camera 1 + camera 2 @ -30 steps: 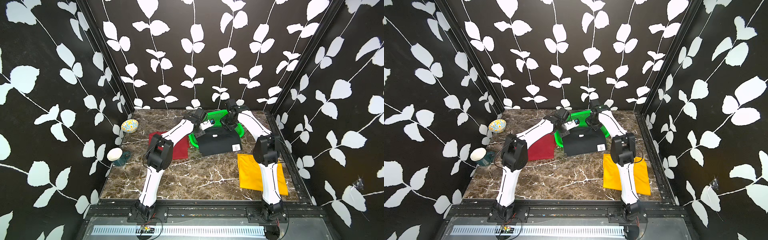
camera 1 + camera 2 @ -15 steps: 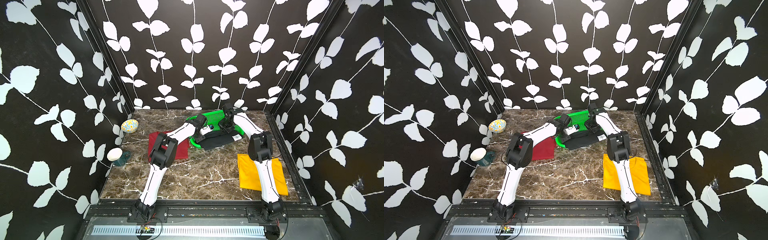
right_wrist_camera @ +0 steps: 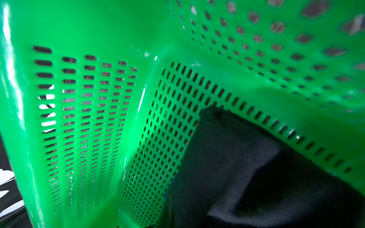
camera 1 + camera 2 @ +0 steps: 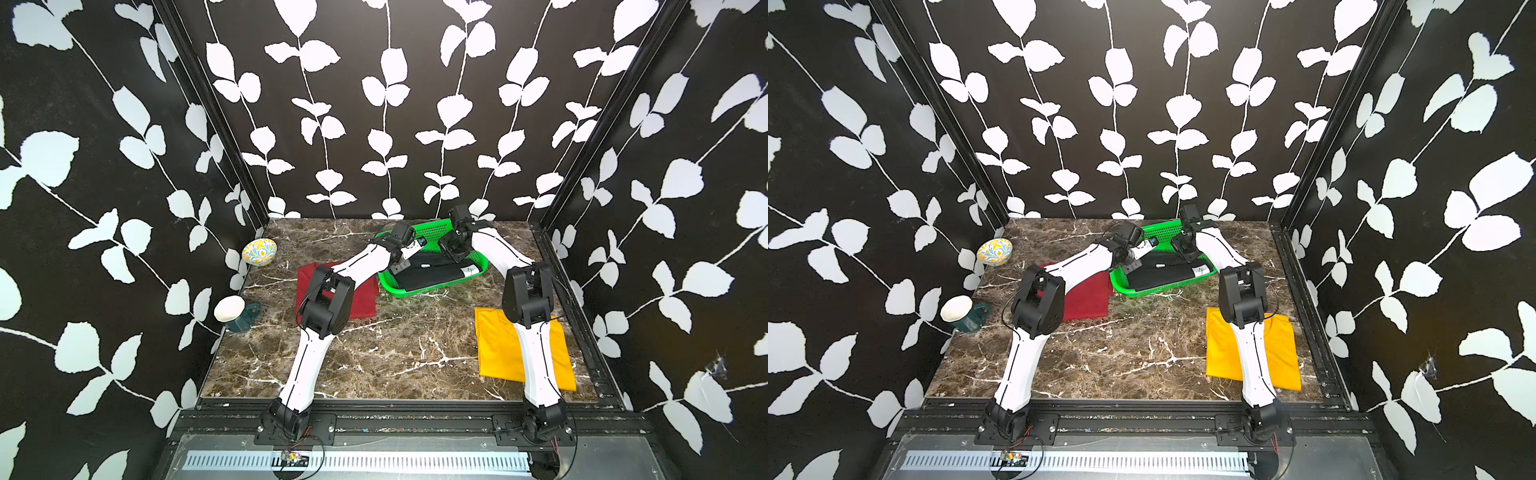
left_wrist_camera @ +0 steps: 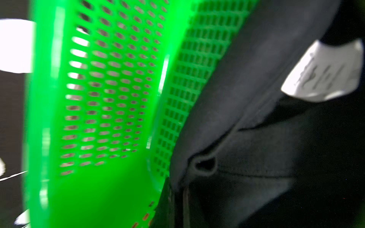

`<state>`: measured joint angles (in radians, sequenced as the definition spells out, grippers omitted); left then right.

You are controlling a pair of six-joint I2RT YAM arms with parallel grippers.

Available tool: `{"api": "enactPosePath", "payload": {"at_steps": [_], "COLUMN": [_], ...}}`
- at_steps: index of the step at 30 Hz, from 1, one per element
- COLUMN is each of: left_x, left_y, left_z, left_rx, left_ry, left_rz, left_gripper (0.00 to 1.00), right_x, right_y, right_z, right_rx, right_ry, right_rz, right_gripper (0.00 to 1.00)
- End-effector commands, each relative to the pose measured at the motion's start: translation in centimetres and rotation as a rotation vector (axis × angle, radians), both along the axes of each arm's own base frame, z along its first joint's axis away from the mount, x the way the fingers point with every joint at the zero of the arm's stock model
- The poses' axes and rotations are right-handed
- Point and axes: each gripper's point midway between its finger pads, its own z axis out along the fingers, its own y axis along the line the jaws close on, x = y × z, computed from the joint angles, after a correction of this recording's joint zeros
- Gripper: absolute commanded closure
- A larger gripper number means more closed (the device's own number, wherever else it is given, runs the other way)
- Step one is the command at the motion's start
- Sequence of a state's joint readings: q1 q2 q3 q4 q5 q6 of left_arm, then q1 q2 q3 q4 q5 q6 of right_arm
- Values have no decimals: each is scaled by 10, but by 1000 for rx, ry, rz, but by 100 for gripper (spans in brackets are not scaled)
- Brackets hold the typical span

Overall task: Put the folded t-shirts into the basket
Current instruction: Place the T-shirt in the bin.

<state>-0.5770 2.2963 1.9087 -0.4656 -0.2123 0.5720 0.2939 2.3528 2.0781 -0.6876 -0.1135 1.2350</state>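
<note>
three folded tees in view, one basket. marble table point(image 4: 395, 353), leaf-print walls on three sides.

black tee point(image 4: 432, 272) point(image 4: 1163, 274): lies inside the green basket point(image 4: 415, 289) point(image 4: 1154, 289), at the far centre of the table. it covers most of the basket floor, somewhat rumpled. a white label point(image 4: 469, 270) shows at its end on the robot's right.

left gripper point(image 4: 401, 266): down inside the basket at its left end, on the tee's left edge. jaws closed.

right gripper point(image 4: 455, 255): down inside the basket toward its far right part, on the tee's far edge. jaws closed.

grip: in both wrist views the black cloth bunches up toward the camera, so each closed claw looks to be pinching the tee, though the fingertips themselves are hidden.

left wrist view: perforated basket wall point(image 5: 110, 88) alongside dark cloth point(image 5: 246, 98), label point(image 5: 322, 75) close by, picture blurred.

right wrist view: a rounded inner corner of the basket point(image 3: 98, 39), a corner of the tee point(image 3: 227, 158) lying against the wall.

red tee point(image 4: 361, 301) point(image 4: 1088, 301): flat on the table just left of the basket, partly under the left arm. outside the basket.

yellow tee point(image 4: 496, 345) point(image 4: 1225, 349): flat on the table at near right, well apart from the basket, with the right arm crossing over it.

patterned bowl point(image 4: 259, 252) and teal mug point(image 4: 245, 316) sit along the left wall.
</note>
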Motion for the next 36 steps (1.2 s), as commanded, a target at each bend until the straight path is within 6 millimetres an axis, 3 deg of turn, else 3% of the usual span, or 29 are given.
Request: {"api": "enactPosePath", "payload": {"at_steps": [1, 5, 8, 17, 19, 25, 30, 36], "left_x": [15, 12, 2, -2, 0, 10, 15, 11], "left_y": [41, 34, 25, 27, 27, 24, 18, 3], "left_z": [15, 15, 10, 7, 10, 19, 29, 13], "left_rx": [64, 40, 17, 38, 27, 5, -22, -49], "left_ry": [-53, -22, 28, 60, 58, 28, 22, 89], "left_rz": [110, 81, 24, -3, 2, 25, 25, -10], "left_gripper": [100, 100, 100, 100, 90, 83, 83, 86], "right_x": [12, 17, 22, 34, 35, 36, 35, 22], "right_y": [-32, -27, -25, -20, -19, -23, -25, -28], "right_z": [22, 25, 38, 49, 49, 68, 82, 101], "right_rx": [-26, 6, 21, 57, 59, 35, 26, 20], "right_ry": [-60, -71, -105, -157, -156, -187, -205, -225], "right_rz": [-82, -81, -83, -87, -82, -77, -69, -61], "right_gripper": [96, 91, 89, 74, 70, 69, 73, 73]}}
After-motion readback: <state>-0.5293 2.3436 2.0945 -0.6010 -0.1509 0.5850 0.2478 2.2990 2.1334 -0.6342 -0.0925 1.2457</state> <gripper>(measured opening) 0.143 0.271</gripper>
